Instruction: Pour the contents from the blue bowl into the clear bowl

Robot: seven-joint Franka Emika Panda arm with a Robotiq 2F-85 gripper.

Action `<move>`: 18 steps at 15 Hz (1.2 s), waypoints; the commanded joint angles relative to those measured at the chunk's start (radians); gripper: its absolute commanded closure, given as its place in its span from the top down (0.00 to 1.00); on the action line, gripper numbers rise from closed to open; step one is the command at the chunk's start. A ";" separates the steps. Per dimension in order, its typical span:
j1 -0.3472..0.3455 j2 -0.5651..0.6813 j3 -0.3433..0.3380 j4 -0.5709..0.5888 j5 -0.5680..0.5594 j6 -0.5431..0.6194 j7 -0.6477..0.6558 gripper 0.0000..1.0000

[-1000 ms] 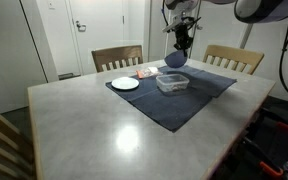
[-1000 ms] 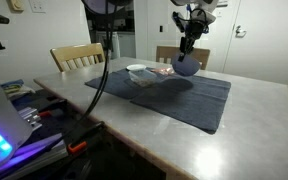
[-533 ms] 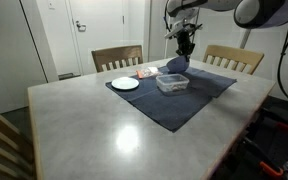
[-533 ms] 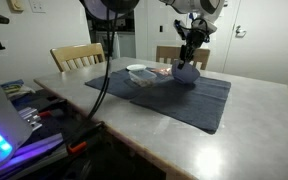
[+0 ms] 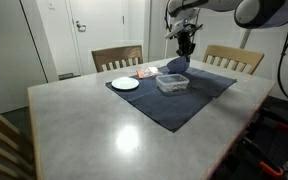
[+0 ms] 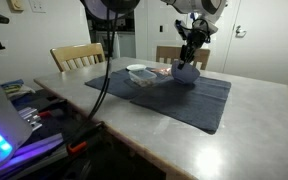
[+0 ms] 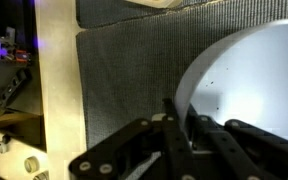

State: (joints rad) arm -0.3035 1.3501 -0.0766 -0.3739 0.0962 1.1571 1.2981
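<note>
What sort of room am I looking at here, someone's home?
Probably a dining area in a home or office: a large table with wooden chairs around it, a white plate on a dark mat, and plain white doors behind.

On mat, blue bowl beside clear bowl

Glossy blue bowl, ribbed dark cloth mat, smooth pale tabletop
</note>
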 commanded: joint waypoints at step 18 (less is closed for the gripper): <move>-0.009 -0.041 0.004 -0.015 0.000 -0.032 -0.009 1.00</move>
State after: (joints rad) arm -0.3089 1.3410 -0.0766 -0.3689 0.0955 1.1201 1.2978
